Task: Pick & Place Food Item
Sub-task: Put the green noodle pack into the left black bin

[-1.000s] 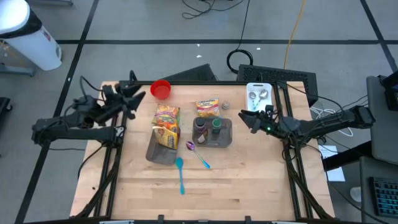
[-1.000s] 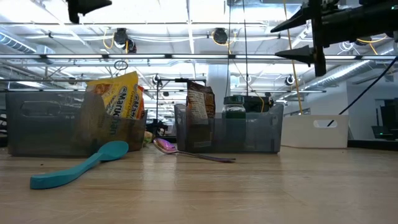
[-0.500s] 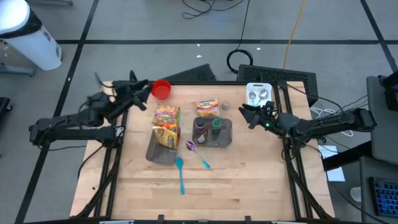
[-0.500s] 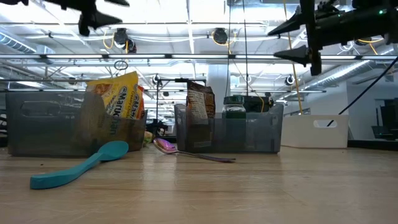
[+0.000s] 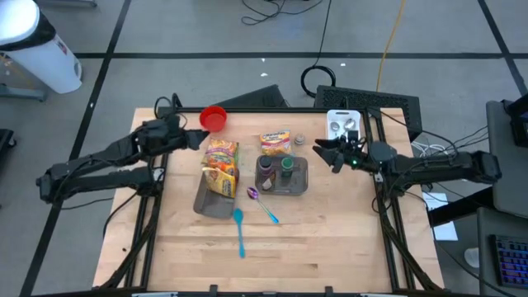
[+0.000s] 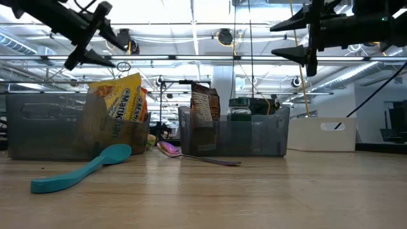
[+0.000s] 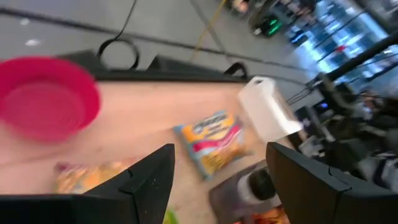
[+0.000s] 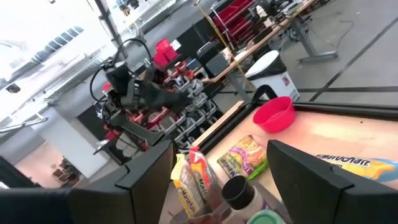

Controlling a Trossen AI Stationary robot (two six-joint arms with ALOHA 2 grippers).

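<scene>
A wooden surface seen from above carries two clear bins side by side near its middle. The left bin holds yellow snack bags; the right bin holds a dark pouch and a green-lidded jar. A yellow noodle packet lies flat just behind the right bin. A teal spoon and a purple spoon lie in front of the bins. A red bowl sits at the back left. The left end effector hangs in the air between the bowl and the left bin, fingers spread, empty. The right end effector hangs just right of the right bin, also spread and empty.
</scene>
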